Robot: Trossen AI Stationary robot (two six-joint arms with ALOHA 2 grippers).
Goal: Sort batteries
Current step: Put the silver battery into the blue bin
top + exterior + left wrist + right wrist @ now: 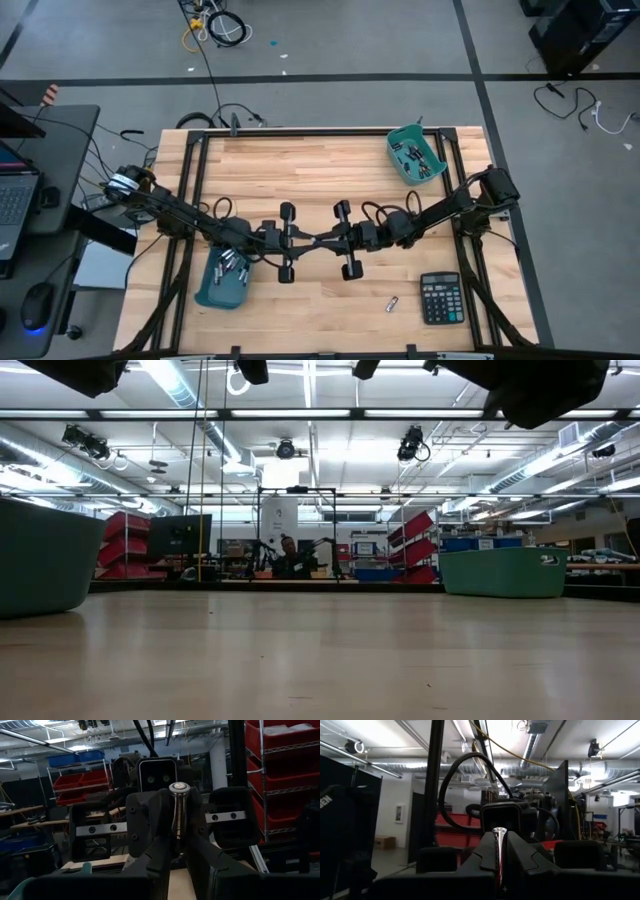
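Two end effectors meet above the surface's (320, 160) middle: left end effector (178, 847) and right end effector (499, 870) both pinching one battery (178, 810). One loose battery (393, 303) lies near the front edge.

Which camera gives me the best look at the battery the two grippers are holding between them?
The left wrist view: the silver battery stands upright between the left gripper fingers, its cap visible. The right wrist view shows it edge-on. The high view hides it; the low view misses it.

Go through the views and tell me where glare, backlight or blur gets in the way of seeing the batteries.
High view: even light, the loose battery tiny but clear. Low view: ceiling lights glare, the arms are dark shapes, no cell visible. Left wrist view: bright highlight on the held battery, room behind soft. Right wrist view: strong backlight, the battery there glints between dark fingers.
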